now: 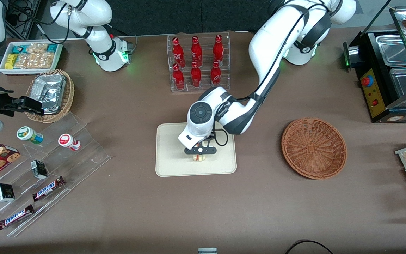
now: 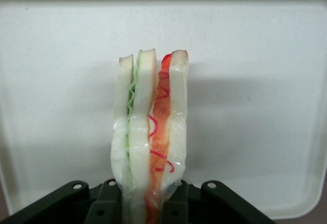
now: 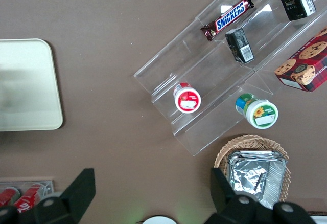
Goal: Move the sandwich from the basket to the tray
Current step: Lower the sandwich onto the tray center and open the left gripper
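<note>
Sandwich (image 2: pixel 150 142) is clamped edge-up in the left arm's pincer (image 1: pixel 200 151), both fingers pressing its bread slices together so the red and green filling layers show between them. It sits over the middle of the cream tray (image 1: pixel 169 165), low and close to the surface, though whether its bottom edge is actually touching can't be told from either view. The reddish-brown wicker basket (image 1: pixel 314 147) lies well apart toward the working arm's end of the counter (image 1: pixel 259 211), with nothing in it now, so the carry looks basically done and only the release is left.

Main risk from here, as a guess: the wedge is tall and narrow, standing on a thin edge, so once the fingers let go it could tip flat, or slide if it drops from any height. The plastic wrap might also cling to a finger and get dragged when the arm lifts. The rack of red soda bottles (image 1: pixel 196 61) stands farther from the front camera, near enough that a wide retreat could brush it.
</note>
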`<state>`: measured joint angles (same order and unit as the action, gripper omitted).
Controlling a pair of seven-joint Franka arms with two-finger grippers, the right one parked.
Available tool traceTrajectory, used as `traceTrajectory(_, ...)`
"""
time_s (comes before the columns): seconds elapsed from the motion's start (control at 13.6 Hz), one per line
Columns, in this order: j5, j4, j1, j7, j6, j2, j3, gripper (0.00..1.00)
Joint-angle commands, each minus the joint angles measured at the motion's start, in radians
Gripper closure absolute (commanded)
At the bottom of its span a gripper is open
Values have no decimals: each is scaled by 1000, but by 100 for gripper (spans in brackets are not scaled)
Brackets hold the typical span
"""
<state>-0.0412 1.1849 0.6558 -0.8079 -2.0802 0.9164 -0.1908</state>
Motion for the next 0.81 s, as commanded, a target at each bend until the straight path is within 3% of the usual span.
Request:
traceTrajectory(0.0,-14,-45,24,7,-6,41,16,97)
traceTrajectory(0.22,-14,-45,24,4,-29,56,16,89)
traceTrajectory(0.29,-14,-45,24,4,-29,56,16,80)
traceTrajectory(0.51,-13,-45,22,0,-23,42,16,0)
traceTrajectory(0.74,-6,-45,7,3,37,-5,17,0)
